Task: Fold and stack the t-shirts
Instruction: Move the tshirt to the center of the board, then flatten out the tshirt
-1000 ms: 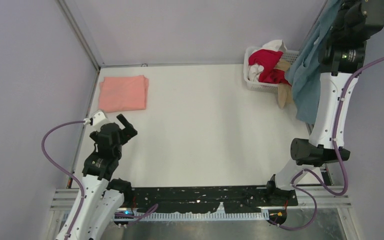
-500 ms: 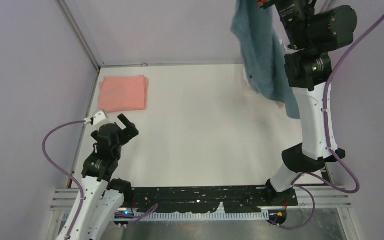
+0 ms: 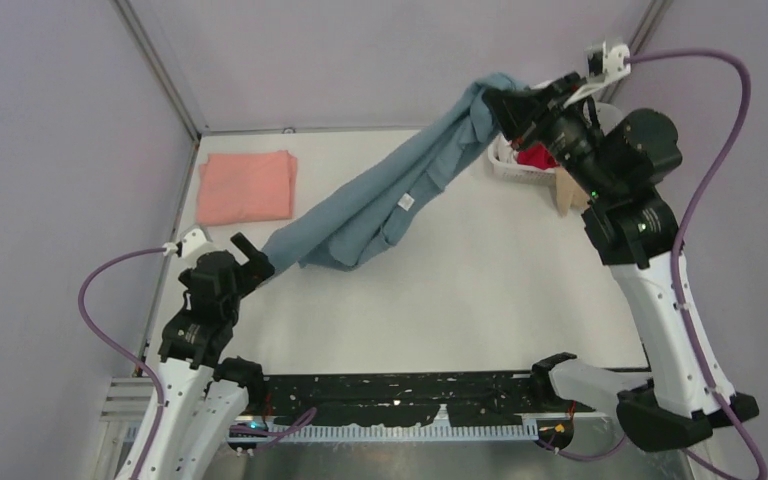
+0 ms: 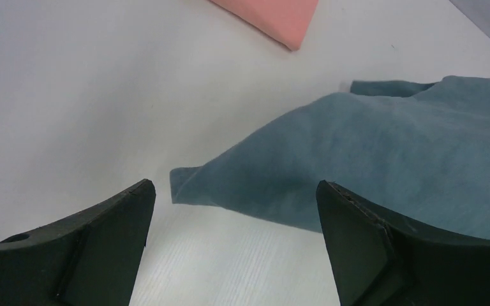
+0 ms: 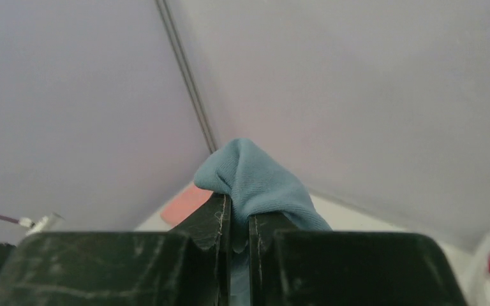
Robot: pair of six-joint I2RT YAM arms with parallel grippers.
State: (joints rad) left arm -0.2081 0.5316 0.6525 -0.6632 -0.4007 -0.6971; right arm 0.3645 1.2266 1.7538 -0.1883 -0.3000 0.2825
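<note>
**Blue-grey tee strung across the table**

Blue-grey t-shirt [image 3: 390, 195] hangs diagonally. Its top end is pinched in the right gripper [image 3: 497, 104], held high near the white basket [image 3: 508, 168]. The low corner is down by the left gripper [image 4: 233, 191], whose jaws are spread wide with nothing in them. There is a small white tag [image 3: 405, 202] on the cloth, its text too small to read. Folded pink t-shirt [image 3: 247, 186] lies at the far-left corner of the table [image 3: 440, 300].

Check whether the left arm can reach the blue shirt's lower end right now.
Probably yes: the open left end effector faces the blue shirt, whose end lies just ahead with nothing between.
</note>
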